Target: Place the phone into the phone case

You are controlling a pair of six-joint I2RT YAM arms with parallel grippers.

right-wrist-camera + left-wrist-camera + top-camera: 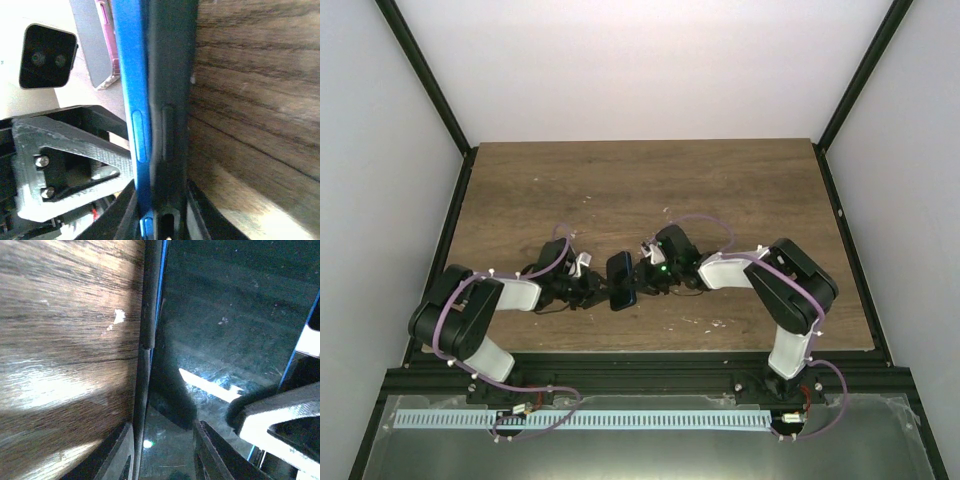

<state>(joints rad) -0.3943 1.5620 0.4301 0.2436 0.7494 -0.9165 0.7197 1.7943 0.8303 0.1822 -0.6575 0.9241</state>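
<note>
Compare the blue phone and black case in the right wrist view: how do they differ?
Colour: the slim blue phone is bright; the matte black phone case is dark and dull. Position: phone on the left, case on the right. Shared: both are seen edge-on, pressed together, each with an oblong side button.
</note>
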